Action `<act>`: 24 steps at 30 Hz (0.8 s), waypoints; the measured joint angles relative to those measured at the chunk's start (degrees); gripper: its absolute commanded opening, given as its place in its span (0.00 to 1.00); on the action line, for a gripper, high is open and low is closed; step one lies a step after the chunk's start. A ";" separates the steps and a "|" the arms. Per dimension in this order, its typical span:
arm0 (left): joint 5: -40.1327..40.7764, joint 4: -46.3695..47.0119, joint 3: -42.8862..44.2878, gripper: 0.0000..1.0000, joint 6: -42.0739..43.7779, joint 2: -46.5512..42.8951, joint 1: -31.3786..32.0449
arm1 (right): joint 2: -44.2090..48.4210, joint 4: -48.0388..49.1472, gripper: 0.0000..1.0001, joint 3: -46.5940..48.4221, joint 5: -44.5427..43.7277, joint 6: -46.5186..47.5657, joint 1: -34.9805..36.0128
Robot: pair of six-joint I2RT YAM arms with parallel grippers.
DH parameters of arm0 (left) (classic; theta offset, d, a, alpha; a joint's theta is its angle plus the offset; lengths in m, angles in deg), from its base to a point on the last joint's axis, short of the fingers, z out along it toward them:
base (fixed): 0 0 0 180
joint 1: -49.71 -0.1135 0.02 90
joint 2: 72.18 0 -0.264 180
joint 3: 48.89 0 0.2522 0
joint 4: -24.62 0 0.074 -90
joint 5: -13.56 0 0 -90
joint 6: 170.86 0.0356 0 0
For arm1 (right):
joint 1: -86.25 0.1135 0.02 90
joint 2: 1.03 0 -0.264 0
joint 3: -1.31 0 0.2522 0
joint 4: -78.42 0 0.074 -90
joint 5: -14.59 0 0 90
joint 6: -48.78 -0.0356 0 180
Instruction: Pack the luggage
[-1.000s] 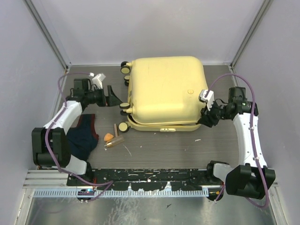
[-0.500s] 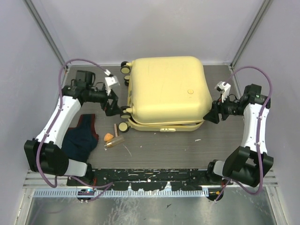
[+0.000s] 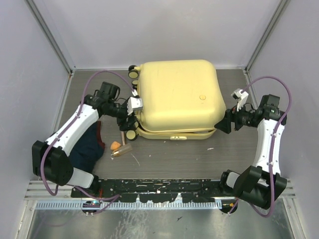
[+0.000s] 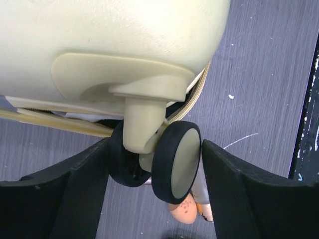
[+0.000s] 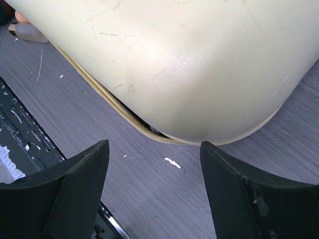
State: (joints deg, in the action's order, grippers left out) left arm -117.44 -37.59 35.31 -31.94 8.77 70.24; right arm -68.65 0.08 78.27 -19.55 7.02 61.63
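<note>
1. The luggage point(image 3: 177, 97) lies flat on the far middle of the table point(image 3: 199, 159) with its lid down and its wheels to the left. Along the near edge the seam gapes a little, so it looks lowered rather than fastened.
2. The near-left wheel point(image 4: 174, 159), a twin caster, sticks out from the case's corner. It is one of the few narrow parts of this wide shell that a finger pair could span.
3. The left gripper point(image 4: 154, 174) straddles that wheel, one finger on each side and right against it. The fingers are apart, but I cannot tell whether they are pinching the caster. My guess is that this hold is meant to steady or shift the case.
4. The right gripper point(image 5: 153, 147) faces the near-right corner with its fingers spread wide. Nothing is between them and they are just clear of the shell. It seems set to brace or push the opposite end.
5. Left of the case lie a brown stick point(image 3: 122, 136), an orange piece point(image 3: 115, 146) and a small bottle point(image 3: 121, 151), close together. A dark garment point(image 3: 87, 144) lies under the left arm.
6. With these outside the case, packing seems unfinished.
</note>
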 measured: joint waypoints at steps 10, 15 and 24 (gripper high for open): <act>1.40 1.92 0.37 0.12 -0.15 0.90 -0.04 | 4.37 -0.52 0.60 0.31 2.73 -0.98 5.88; 1.51 1.86 0.61 0.00 -0.44 0.63 -0.04 | 12.98 4.24 0.50 -4.15 -0.68 -4.11 19.08; 0.44 -3.72 5.35 0.00 0.13 0.46 -0.07 | 18.82 13.57 0.35 -13.62 -9.75 -5.81 35.34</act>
State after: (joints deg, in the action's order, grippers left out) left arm -117.00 -41.30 40.66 -31.81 9.23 70.18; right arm -49.83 13.66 64.65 -29.30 1.21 96.97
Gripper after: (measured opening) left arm 0.495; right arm 0.369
